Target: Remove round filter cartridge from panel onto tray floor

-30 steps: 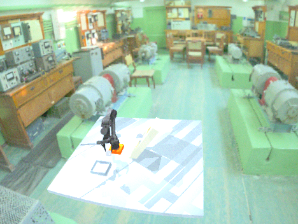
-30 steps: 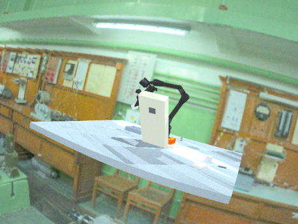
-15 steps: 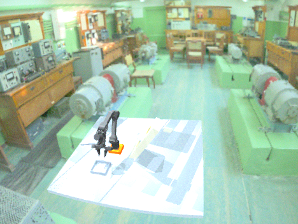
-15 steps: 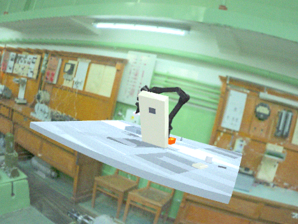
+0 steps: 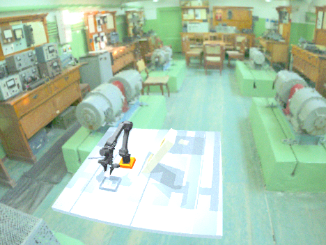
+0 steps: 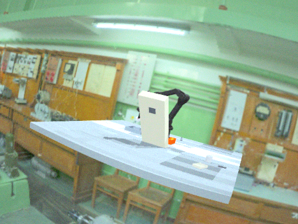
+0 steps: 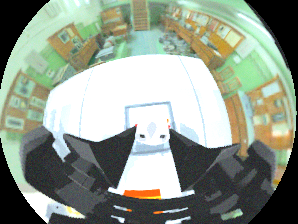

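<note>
My gripper (image 5: 108, 172) (image 7: 152, 129) is shut on the white round filter cartridge (image 5: 107, 174) (image 7: 151, 133), whose two dark slots show in the wrist view. The cartridge is held above the grey-rimmed tray (image 5: 108, 190) (image 6: 132, 128) (image 7: 148, 104), near the tray's side closest to the arm. The exact gap to the tray floor cannot be told. The cream service panel (image 5: 159, 153) (image 6: 154, 128) stands tilted on the table, well apart from the gripper. In the exterior view it hides most of the gripper.
The arm's orange base (image 5: 131, 163) (image 6: 172, 140) stands between the tray and the panel's side of the table. A small cream block (image 5: 184, 142) (image 6: 200, 165) lies on the table beyond the panel, with a small pale piece (image 6: 209, 158) near it.
</note>
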{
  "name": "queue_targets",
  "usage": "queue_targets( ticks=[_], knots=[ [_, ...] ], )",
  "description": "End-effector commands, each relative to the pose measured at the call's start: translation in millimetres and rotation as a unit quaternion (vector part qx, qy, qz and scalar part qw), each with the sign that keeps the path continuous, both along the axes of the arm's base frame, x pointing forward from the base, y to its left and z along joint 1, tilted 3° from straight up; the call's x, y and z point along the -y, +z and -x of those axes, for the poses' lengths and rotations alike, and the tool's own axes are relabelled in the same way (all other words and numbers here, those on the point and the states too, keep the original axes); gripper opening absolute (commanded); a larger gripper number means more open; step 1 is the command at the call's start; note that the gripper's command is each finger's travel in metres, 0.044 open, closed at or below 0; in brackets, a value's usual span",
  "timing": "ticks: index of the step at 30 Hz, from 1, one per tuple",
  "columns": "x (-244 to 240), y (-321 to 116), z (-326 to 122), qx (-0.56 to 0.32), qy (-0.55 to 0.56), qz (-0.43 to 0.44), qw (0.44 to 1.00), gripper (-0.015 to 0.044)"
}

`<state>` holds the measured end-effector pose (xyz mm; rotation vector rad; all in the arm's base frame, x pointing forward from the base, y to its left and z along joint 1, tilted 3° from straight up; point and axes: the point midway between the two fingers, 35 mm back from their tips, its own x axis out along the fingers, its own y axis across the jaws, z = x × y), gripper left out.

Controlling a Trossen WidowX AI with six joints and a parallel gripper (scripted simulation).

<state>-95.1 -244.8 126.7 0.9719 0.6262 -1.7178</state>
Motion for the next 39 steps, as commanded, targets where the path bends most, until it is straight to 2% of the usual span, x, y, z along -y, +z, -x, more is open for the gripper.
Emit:
queue_targets(
  ticks=[1,14,19,35,36,39],
  knots=[
    [2,-8,1,0.002,-0.004,0.006,1.0,0.0],
    [5,-65,-1,0.002,-0.004,0.006,1.0,0.0],
    [4,-72,-1,0.002,-0.004,0.006,1.0,0.0],
    [3,-69,-2,0.003,0.0,0.003,1.0,0.042],
    [3,-69,-2,0.003,0.0,0.003,1.0,0.044],
    [3,-67,-2,0.003,0.0,0.003,1.0,0.044]
  ],
)
